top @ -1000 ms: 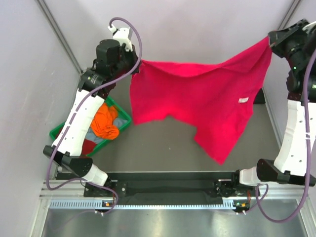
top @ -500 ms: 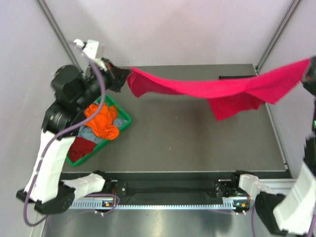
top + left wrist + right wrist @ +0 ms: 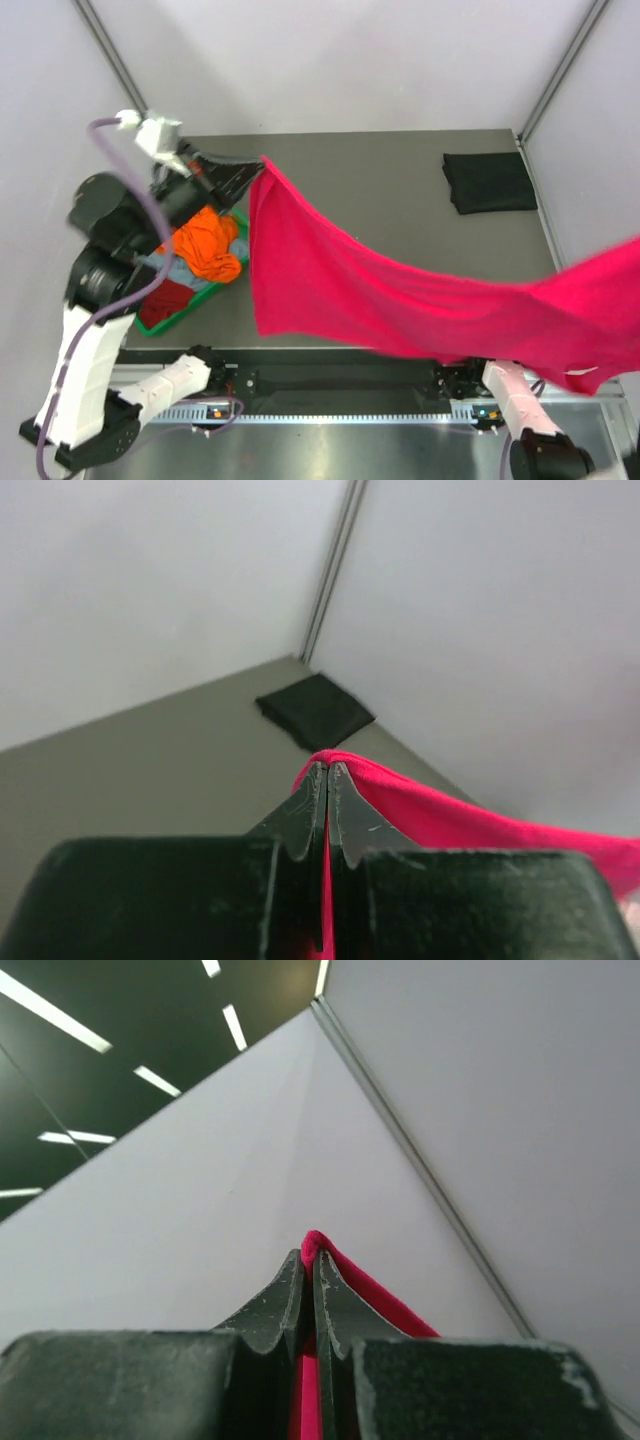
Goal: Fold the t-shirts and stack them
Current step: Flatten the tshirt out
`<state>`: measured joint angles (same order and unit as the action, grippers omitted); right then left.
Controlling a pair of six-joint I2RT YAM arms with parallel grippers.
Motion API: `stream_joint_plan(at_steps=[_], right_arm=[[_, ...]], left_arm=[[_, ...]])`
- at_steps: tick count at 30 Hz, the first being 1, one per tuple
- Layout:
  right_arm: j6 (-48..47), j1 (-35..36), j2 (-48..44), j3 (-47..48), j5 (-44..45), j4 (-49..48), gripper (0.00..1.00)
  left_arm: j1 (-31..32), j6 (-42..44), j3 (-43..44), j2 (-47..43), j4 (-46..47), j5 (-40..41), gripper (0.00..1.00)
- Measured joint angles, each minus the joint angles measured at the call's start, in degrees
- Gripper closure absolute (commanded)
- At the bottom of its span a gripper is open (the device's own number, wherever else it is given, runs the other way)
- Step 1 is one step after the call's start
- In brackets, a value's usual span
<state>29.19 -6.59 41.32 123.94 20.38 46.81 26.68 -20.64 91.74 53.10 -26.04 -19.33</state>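
Note:
A bright pink-red t-shirt [image 3: 400, 300] hangs stretched in the air, running from the back left to the right edge of the top view. My left gripper [image 3: 258, 168] is shut on one corner of it, and the wrist view shows the cloth [image 3: 480, 825] pinched at the left gripper's tips [image 3: 328, 770]. My right gripper [image 3: 314, 1255] is shut on another corner of the shirt [image 3: 370, 1295]; it points up at the wall and lies outside the top view. A folded black t-shirt [image 3: 490, 182] lies at the table's back right and also shows in the left wrist view [image 3: 315, 712].
A green tray [image 3: 212, 288] at the left of the table holds an orange t-shirt [image 3: 205, 245], a dark red one [image 3: 168, 298] and a grey-blue one [image 3: 175, 270]. Pale walls enclose the table on three sides. The arm bases sit along the near rail.
Both arms swung the pink-red shirt from the back toward the near side. The left arm pulled left and up; the right gripper went out of the top view to the right. The black t-shirt is uncovered.

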Motion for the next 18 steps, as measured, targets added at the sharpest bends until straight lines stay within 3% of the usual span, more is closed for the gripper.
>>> stream_joint_plan(at_steps=[5, 14, 18], right_arm=[[-4.3, 0.1, 12.1, -8.4, -0.7, -8.6, 1.00], [-4.9, 0.3, 31.9, -51.2, -12.8, -34.0, 1.00], [-3.1, 0.9, 39.4, -57.2, -19.7, -44.5, 1.00]], left_arm=[[-0.5, 2.5, -3.1, 10.8, 1.1, 3.6, 1.00], [-8.2, 5.7, -10.8, 37.2, 6.4, 6.1, 1.00], [-11.1, 6.9, -9.4, 47.5, 8.6, 6.4, 1.00]])
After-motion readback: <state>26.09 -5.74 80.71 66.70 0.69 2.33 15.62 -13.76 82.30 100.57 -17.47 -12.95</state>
